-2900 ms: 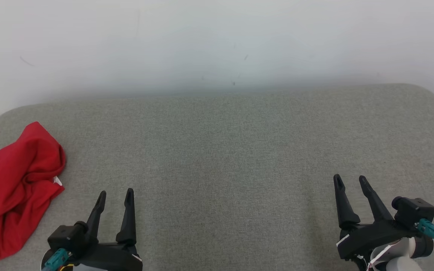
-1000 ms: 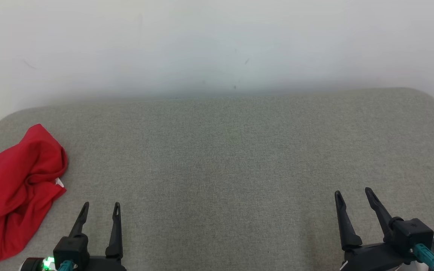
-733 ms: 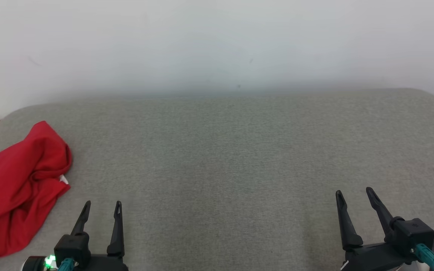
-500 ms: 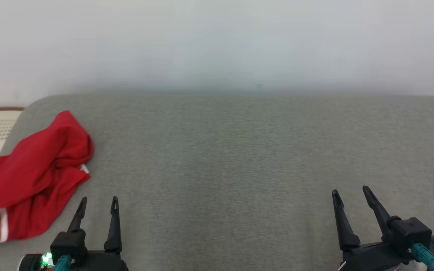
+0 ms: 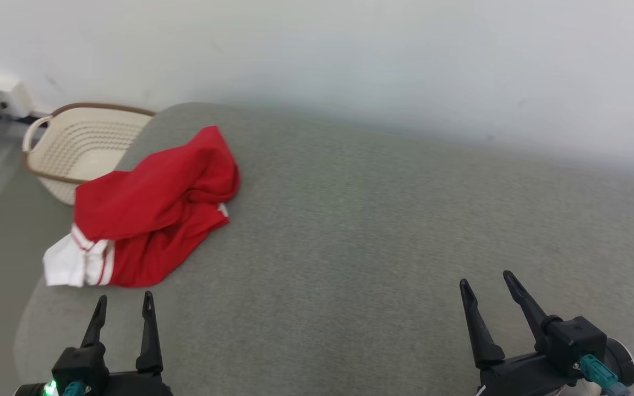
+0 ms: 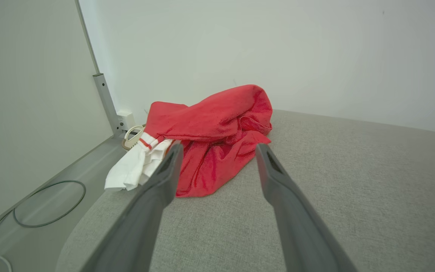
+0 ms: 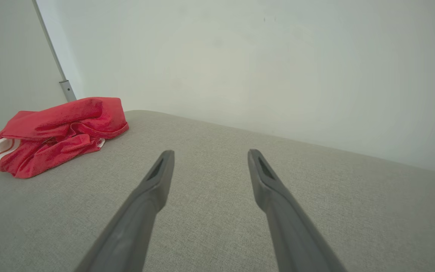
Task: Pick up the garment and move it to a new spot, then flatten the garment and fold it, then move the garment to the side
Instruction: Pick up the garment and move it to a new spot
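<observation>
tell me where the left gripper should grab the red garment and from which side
Probably the thick bunched ridge at the top of the red garment, where folds stand up off the grey cushion. Come down from above with the open left gripper, which is nearest. Skip the flat white hem at the cushion's left edge.

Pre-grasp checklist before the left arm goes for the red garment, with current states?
1. Left gripper open and empty: ok.
2. Right gripper open and empty: ok.
3. Red garment whole in the head view: ok.
4. Nothing between left gripper and garment: ok.
5. Garment well on the grey cushion: not ok, its white end reaches the left edge, near the basket.
6. Which layer tops the crumpled heap: cannot tell.
</observation>
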Tool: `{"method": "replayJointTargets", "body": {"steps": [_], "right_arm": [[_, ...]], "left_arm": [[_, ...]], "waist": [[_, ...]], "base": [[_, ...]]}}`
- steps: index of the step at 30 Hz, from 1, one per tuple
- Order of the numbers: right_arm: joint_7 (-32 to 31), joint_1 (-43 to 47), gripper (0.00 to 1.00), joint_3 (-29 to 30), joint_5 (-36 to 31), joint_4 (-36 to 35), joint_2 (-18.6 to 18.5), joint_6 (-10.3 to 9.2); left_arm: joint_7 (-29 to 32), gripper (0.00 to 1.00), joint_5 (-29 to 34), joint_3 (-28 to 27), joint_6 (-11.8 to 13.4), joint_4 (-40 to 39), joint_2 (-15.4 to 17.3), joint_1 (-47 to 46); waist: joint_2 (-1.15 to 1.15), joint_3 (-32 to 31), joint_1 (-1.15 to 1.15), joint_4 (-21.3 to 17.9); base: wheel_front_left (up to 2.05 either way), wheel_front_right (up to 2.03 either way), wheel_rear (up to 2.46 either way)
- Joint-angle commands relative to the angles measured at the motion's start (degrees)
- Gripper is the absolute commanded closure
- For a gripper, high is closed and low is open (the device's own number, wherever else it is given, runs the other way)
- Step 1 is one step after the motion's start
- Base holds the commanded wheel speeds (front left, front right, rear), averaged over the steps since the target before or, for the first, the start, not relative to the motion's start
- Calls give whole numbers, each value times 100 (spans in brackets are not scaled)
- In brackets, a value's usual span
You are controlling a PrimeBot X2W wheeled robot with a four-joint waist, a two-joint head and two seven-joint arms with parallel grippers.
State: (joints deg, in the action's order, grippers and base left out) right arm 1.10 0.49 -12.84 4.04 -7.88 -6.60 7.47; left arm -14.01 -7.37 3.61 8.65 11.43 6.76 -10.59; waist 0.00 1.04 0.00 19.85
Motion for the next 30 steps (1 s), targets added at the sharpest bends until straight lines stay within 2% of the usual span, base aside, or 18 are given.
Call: {"method": "replayJointTargets", "body": {"steps": [1,6,20,27,28,30], "right_arm": [[27,-33,0,-11,30,-6,-5,4],[15,-62,0,-93,64,-4,0,4],[-38,-102,0,-117,65,-33,-47,4],[-86,-174,0,-120,78,-102,-128,4],[-110,-217,0,-181,72,-134,-145,4],[-113,-239,0,-191,81,-140,-164,4]], "left_arm": [[-31,0,-36,-19,1,-16,13,64],[-42,0,-99,-9,7,-35,13,66],[-59,0,-160,40,49,-103,29,-161],[253,0,-147,102,-134,-571,210,-1052],[506,0,-161,102,-228,-652,337,-1551],[661,0,-134,127,-299,-635,427,-1814]], "waist": [[0,22,0,442],[0,42,0,632],[0,128,0,670],[0,318,0,597],[0,412,0,493],[0,458,0,430]], "base": [[0,0,0],[0,0,0],[0,0,0],[0,0,0],[0,0,0],[0,0,0]]}}
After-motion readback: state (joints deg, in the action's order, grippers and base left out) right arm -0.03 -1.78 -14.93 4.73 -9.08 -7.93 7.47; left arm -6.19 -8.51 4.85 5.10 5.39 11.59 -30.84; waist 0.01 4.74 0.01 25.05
